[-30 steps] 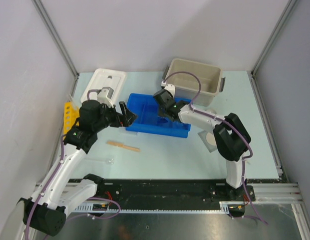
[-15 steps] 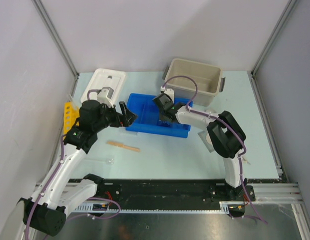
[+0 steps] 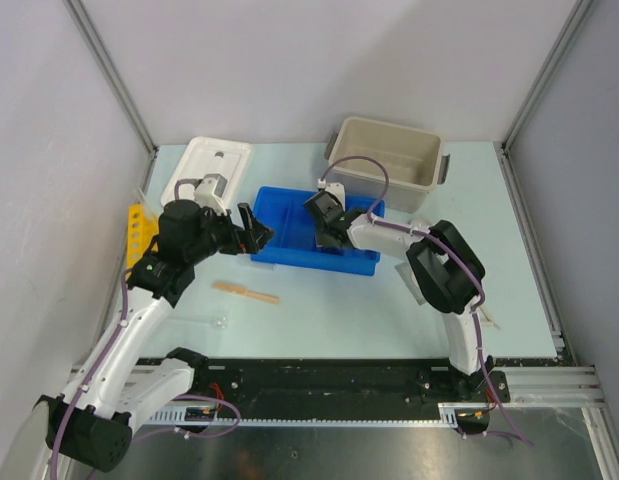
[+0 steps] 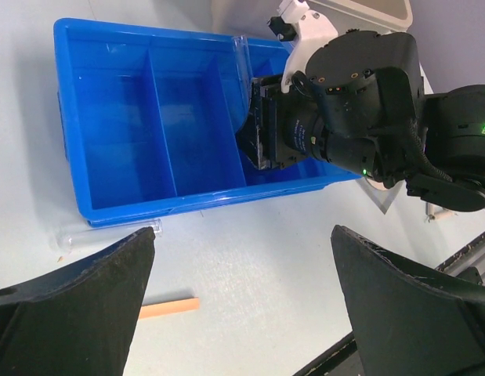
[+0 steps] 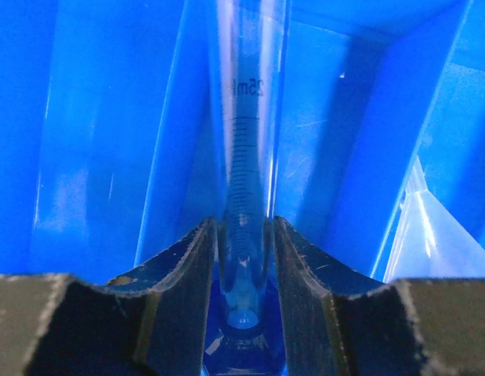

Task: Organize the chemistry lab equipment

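My right gripper (image 3: 327, 234) reaches into the blue divided tray (image 3: 279, 212) and is opening around a clear graduated glass tube (image 5: 246, 149), which points down one compartment between its fingers (image 5: 187, 274). My left gripper (image 3: 251, 232) hangs wide open and empty at the tray's left end; in the left wrist view it (image 4: 242, 235) is over bare table. A tan wooden stick (image 3: 246, 292) lies in front of the tray and also shows in the left wrist view (image 4: 168, 308). Another clear tube (image 4: 109, 233) lies against the tray's front wall. A small clear tube (image 3: 214, 321) lies near the front edge.
The beige tub (image 3: 394, 165) stands at the back right, its white lid (image 3: 207, 170) at the back left. A yellow rack (image 3: 136, 232) lies by the left wall. A grey mesh (image 3: 421, 285) is partly hidden under the right arm.
My right arm's elbow has drawn left and the gripper has moved lower inside the tray with the tube. My left arm has not moved.
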Robot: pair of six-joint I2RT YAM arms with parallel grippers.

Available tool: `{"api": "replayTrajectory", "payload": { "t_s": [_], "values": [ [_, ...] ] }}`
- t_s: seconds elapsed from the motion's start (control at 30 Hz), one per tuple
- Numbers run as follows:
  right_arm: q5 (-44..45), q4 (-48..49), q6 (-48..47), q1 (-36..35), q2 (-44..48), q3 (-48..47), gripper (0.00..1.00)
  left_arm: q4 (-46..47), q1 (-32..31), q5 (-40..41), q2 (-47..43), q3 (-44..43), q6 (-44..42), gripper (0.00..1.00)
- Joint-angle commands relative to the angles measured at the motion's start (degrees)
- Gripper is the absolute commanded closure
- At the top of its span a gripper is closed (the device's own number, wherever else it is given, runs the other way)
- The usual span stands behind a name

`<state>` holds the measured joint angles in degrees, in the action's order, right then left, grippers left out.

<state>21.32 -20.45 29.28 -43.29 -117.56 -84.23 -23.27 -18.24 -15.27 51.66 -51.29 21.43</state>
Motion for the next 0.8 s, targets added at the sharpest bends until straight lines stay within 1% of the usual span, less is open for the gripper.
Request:
{"api": "replayTrajectory", "payload": {
  "t_s": [0.0,0.07,0.17,0.37,0.53,0.77],
  "values": [
    [1.4,-0.4,-2.0,-0.6,2.2,-0.1,0.58,1.2,-0.1,-0.8,-0.2,-0.5,0.0,0.01],
    [1.4,-0.2,-2.8,-0.8,2.9,-0.1,0.59,1.3,-0.1,-0.8,-0.1,-0.6,0.0,0.01],
    [1.3,0.0,-3.6,-1.0,4.2,-0.1,0.64,1.2,-0.1,-0.7,-0.1,-0.4,0.0,0.01],
    [1.5,-1.3,-4.5,-1.2,4.9,-0.1,0.69,1.3,-0.1,-0.5,-0.1,-0.5,-0.1,0.00],
    [0.4,-3.2,-5.0,-0.7,4.3,-0.1,0.69,1.3,-0.1,-0.6,-0.1,-0.5,0.0,0.00],
    [-0.7,-4.6,-4.9,-0.6,3.2,-0.1,0.66,1.3,-0.1,-0.6,0.0,-0.4,-0.1,0.01]
  ]
}}
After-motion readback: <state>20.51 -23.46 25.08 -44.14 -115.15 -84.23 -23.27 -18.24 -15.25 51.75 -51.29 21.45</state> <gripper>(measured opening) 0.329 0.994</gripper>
